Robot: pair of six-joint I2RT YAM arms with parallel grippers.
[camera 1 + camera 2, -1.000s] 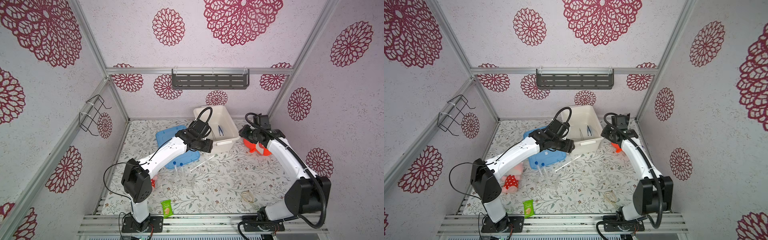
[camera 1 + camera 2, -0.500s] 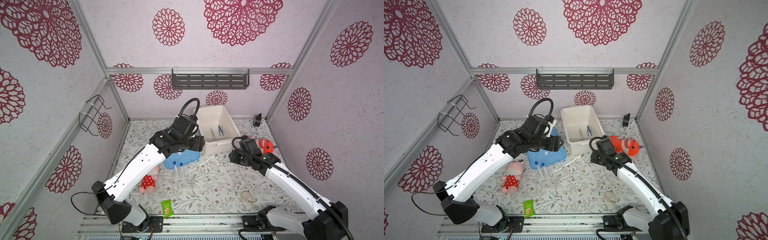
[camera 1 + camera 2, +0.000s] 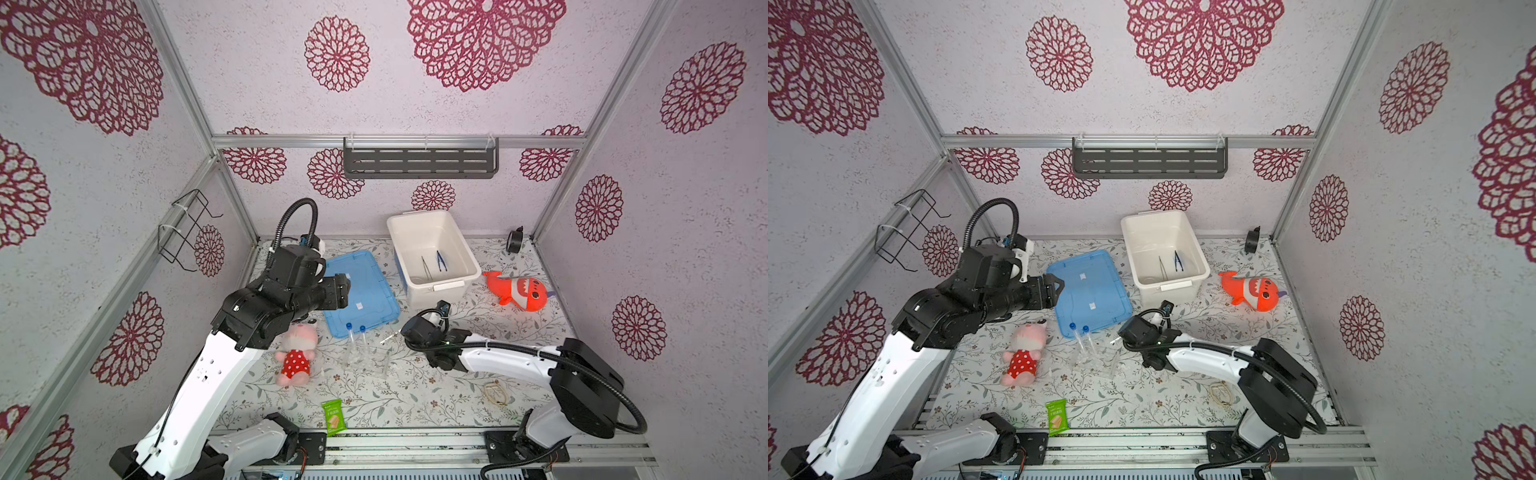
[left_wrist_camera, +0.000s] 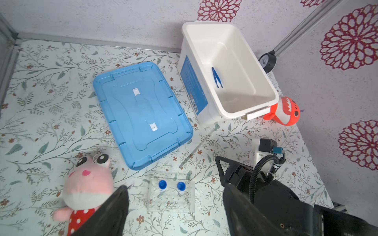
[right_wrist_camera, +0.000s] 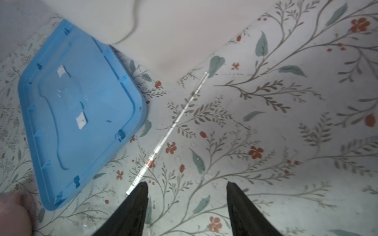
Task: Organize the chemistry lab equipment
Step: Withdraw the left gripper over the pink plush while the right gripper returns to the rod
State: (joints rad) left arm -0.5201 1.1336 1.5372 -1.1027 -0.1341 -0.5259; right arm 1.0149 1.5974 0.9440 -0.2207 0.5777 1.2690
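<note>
Looking down, I see my table (image 3: 395,395) with its flower cloth. My white bin (image 3: 432,232) sits at the back edge, a bit right of the middle. It has a blue label (image 4: 193,85) on one side, but the writing is too small for me to read. The blue lid (image 3: 365,286) lies flat just beside the bin, on its left. It has two small white patches with no words I can make out.

The orange plush toy (image 3: 519,293) lies near the right edge. The pink plush toy (image 3: 297,353) lies nearer the left edge.

My left gripper (image 3: 1054,289) hangs over the left side of the lid, fingers spread wide, with nothing in them. My right gripper (image 5: 187,185) is low over the middle of the table, also spread and empty. One fingertip is just beside the end of the thin clear rod (image 5: 173,124), which lies slanted between the lid and the bin.

The two clear tubes with blue caps (image 4: 162,185) stand in a clear rack (image 4: 169,202) just in front of the lid. The green snack packet (image 3: 333,417) lies at the front edge. I cannot read its print. The metal tweezers (image 3: 426,268) and dark blue tweezers (image 4: 216,77) lie side by side inside the bin.
</note>
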